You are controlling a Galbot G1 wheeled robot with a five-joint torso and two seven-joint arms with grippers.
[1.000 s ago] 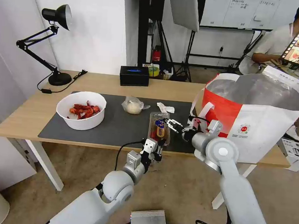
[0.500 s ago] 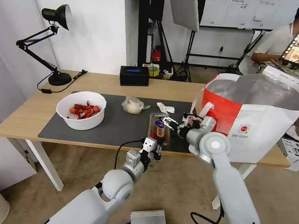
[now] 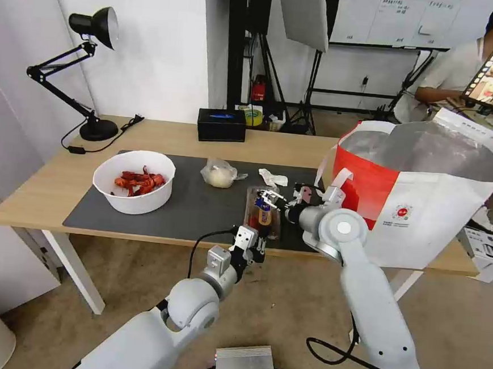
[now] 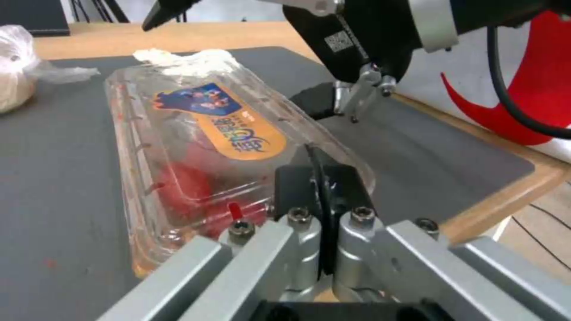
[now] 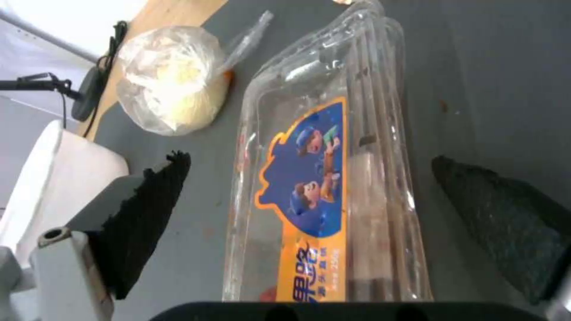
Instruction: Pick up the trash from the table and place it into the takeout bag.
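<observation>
Head view puts the clear plastic clamshell box with red scraps and an orange-and-blue label [image 3: 263, 211] flat on the dark grey mat [image 3: 194, 203], close to the table's front edge, its long axis running from that edge toward the back. None of the trash looks bagged yet (judging from how things lie). The right gripper [image 5: 321, 218] hangs over the box with its fingers spread wide, one either side, not touching. The left gripper [image 4: 322, 187] sits at the box's near end, fingers pressed together, apparently on its rim. Beyond lie the clear bag with a whitish lump [image 3: 220, 174], the crumpled white tissue [image 3: 273, 178] and, toward the left end, the white round bowl of red crayfish shells [image 3: 134, 181]. The large white-and-red takeout bag [image 3: 427, 204] stands open at the table's right end.
</observation>
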